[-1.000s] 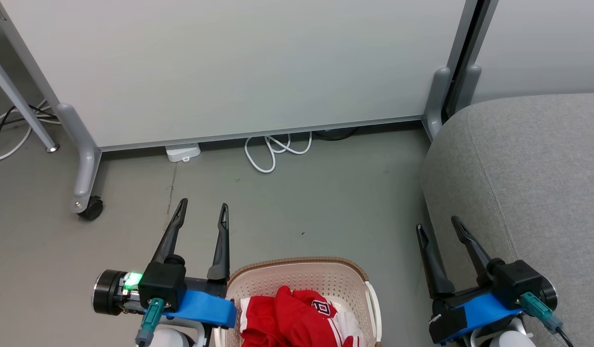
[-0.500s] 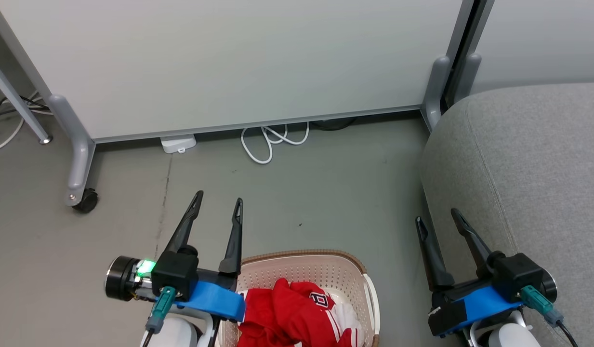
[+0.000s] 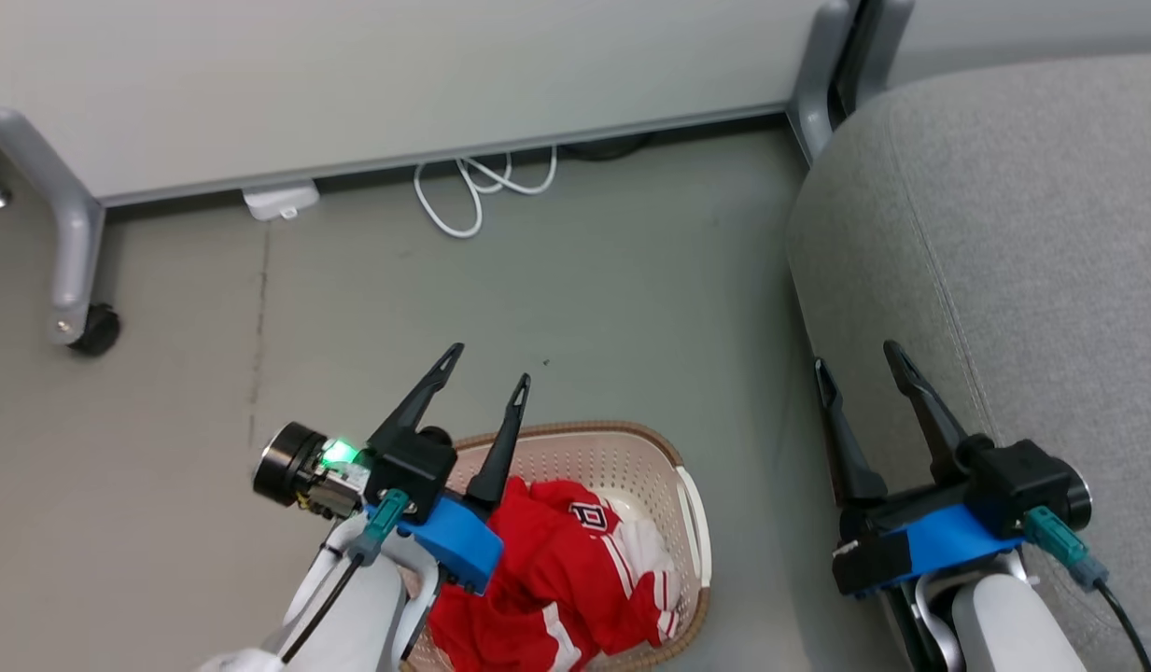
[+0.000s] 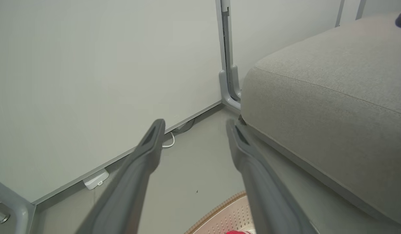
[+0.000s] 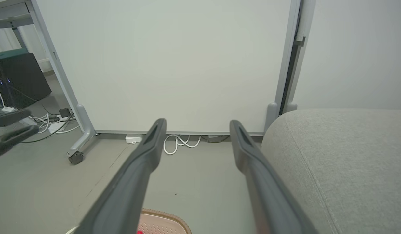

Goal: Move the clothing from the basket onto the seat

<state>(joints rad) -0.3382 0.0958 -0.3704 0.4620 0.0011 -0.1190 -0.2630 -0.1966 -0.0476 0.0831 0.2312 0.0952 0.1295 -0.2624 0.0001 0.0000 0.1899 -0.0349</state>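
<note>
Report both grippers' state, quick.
Left gripper: jaws open, holding nothing, above the basket.
Right gripper: jaws open, holding nothing, beside the seat.

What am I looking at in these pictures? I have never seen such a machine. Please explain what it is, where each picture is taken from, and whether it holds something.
This is a wheeled robot with two arms, each ending in a pincer with two long dark fingers. One picture comes from a camera on its head, looking down at the floor. There the left pincer is above the far rim of the basket, and the right pincer is beside the seat. Both are open and hold nothing.

The other two pictures come from cameras on the wrists, each looking along its own fingers.

The red clothing lies in the basket, which stands on the floor. A white cable lies by a grey partition. Nothing lies on the part of the seat that shows.
</note>
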